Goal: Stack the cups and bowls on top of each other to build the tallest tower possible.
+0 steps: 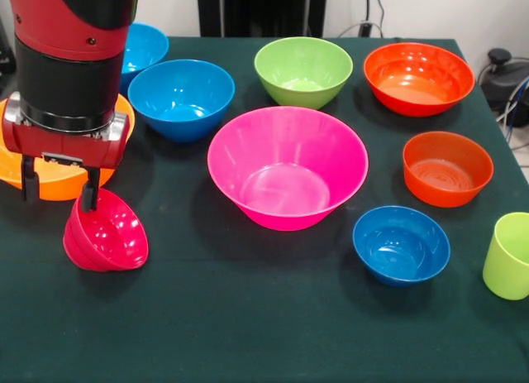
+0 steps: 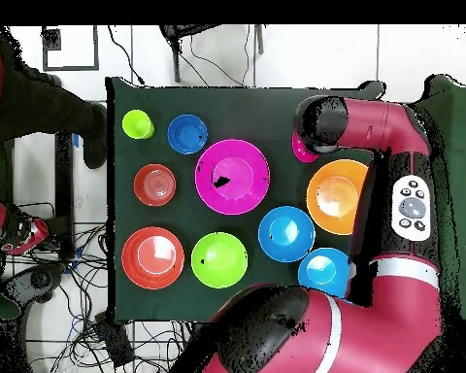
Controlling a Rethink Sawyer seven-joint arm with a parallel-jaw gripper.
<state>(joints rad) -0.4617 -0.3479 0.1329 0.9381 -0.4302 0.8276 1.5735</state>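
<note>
Grip: my jaws (image 1: 59,197) pinch the rim of the small crimson bowl (image 1: 106,234), which hangs tilted at the tabletop's (image 1: 248,333) left side.
Aim: I'd carry it rightward over the pink bowl (image 1: 287,168), level it, lower slowly.
Waiting: lime cup (image 1: 507,256), far right.

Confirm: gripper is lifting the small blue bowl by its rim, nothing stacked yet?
Wrong colour. The front view shows the gripper on the rim of the small crimson bowl, tilted; the small blue bowl sits untouched. Nothing is stacked yet.
</note>
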